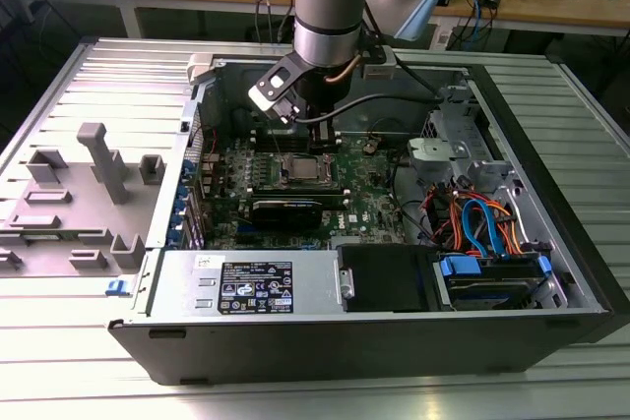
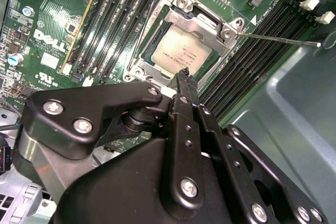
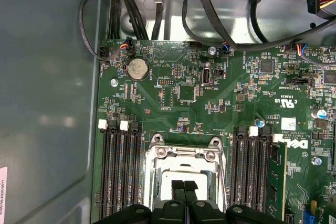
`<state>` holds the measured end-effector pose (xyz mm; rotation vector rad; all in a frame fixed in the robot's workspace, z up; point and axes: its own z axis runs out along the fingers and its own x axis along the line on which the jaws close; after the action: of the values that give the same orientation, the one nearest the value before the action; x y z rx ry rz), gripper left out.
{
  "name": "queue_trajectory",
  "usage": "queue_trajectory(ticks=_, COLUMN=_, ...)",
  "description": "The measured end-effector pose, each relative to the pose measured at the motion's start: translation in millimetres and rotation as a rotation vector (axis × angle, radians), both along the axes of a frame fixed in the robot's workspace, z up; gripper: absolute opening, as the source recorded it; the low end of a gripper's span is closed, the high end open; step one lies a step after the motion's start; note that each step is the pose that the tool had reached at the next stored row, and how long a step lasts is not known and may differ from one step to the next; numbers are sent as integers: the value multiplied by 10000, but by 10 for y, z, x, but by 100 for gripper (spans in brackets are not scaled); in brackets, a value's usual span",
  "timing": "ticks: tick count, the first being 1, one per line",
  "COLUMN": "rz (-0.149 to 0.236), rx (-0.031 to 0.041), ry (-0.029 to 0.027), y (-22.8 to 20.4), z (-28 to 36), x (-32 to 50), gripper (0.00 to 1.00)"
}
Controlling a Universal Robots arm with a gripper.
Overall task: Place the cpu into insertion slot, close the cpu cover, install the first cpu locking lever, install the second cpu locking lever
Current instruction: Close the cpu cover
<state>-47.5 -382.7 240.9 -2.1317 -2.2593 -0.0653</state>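
1 gripper [image 2: 185, 77], its claw pinched together and empty, hovered by the cpu [image 2: 181, 53] we saw seated under the closed cpu cover [image 2: 203, 23].

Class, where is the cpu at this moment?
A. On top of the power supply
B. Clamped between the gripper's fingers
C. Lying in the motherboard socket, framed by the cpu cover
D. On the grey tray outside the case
C: in the second wrist view the cpu lies in the socket with the cpu cover around it, and the gripper above holds nothing.
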Motion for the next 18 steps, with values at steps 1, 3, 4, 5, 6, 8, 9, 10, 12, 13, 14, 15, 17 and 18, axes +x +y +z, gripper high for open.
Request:
queue_trajectory(ticks=1, rz=0, rx=0, ry=0, y=0, z=0, x=0, gripper=11)
queue_trajectory(ticks=3, rz=0, rx=0, ry=0, y=0, z=0, x=0, gripper=11)
queue_trajectory(ticks=4, rz=0, rx=0, ry=0, y=0, z=0, x=0, gripper=11)
queue_trajectory(ticks=5, rz=0, rx=0, ry=1, y=0, z=0, x=0, gripper=11)
queue_trajectory(ticks=6, rz=0, rx=0, ry=0, y=0, z=0, x=0, gripper=11)
queue_trajectory(ticks=8, rz=0, rx=0, ry=0, y=0, z=0, x=-1, gripper=11)
queue_trajectory(ticks=9, rz=-2, rx=1, ry=0, y=0, z=0, x=-4, gripper=11)
queue_trajectory(ticks=10, rz=28, rx=20, ry=0, y=0, z=-2, x=-10, gripper=11)
queue_trajectory(ticks=12, rz=120, rx=34, ry=0, y=0, z=-8, x=-23, gripper=11)
queue_trajectory(ticks=13, rz=183, rx=43, ry=0, y=0, z=-18, x=-38, gripper=11)
queue_trajectory(ticks=14, rz=240, rx=46, ry=1, y=0, z=-28, x=-53, gripper=11)
queue_trajectory(ticks=15, rz=321, rx=57, ry=1, y=0, z=-43, x=-79, gripper=11)
queue_trajectory(ticks=17, rz=434, rx=91, ry=0, y=0, z=-66, x=-123, gripper=11)
queue_trajectory(ticks=18, rz=475, rx=113, ry=0, y=0, z=-76, x=-143, gripper=11)
